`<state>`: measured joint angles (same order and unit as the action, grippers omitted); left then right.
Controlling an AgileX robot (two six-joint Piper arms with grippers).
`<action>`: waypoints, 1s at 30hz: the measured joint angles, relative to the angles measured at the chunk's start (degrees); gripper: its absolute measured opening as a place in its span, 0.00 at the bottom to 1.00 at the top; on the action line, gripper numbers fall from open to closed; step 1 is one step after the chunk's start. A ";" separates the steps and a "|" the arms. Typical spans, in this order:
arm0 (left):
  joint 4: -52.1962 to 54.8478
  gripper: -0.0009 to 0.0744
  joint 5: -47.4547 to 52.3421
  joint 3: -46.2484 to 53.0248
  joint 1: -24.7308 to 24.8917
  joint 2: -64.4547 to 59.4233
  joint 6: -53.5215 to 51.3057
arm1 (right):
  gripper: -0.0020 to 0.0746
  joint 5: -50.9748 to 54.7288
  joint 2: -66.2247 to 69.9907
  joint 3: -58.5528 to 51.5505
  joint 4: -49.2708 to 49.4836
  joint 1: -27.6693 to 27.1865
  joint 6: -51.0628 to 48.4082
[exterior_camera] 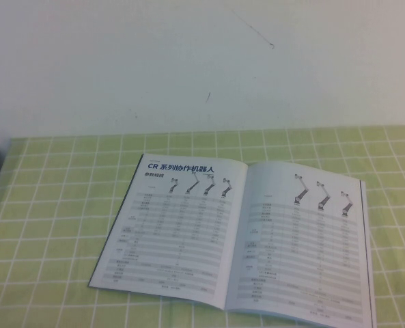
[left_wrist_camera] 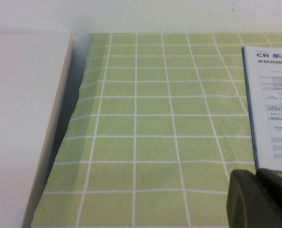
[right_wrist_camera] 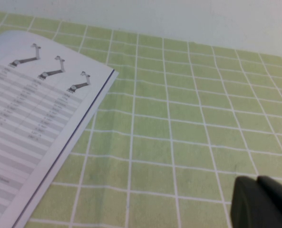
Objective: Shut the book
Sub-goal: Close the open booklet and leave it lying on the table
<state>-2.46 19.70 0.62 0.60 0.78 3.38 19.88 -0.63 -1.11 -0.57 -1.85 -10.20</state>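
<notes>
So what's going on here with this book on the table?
Nothing is being handled yet. The book lies open and flat on the green checked tablecloth, both pages facing up. The left gripper is over bare cloth beside the book's left page, and the right gripper is over bare cloth beside its right page. Neither touches the book, so closing it has not begun.

Left gripper hangs near a corner of the open book, above green checked cloth beside a white board.
</notes>
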 joint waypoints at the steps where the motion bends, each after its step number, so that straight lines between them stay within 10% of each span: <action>1: 0.00 0.01 0.00 0.00 0.00 0.00 0.00 | 0.02 0.00 0.00 0.00 0.00 0.00 0.00; 20: 4.27 0.01 -3.35 0.52 0.00 0.00 -3.38 | 0.02 -2.39 0.00 -0.34 -0.36 0.00 0.00; 30: 4.51 0.01 -34.23 0.65 0.00 0.00 -3.38 | 0.02 -27.51 0.00 -0.57 -0.23 0.00 2.82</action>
<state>2.05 -14.53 1.26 0.60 0.78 0.00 -7.62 -0.63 -1.69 -0.80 -1.85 -7.38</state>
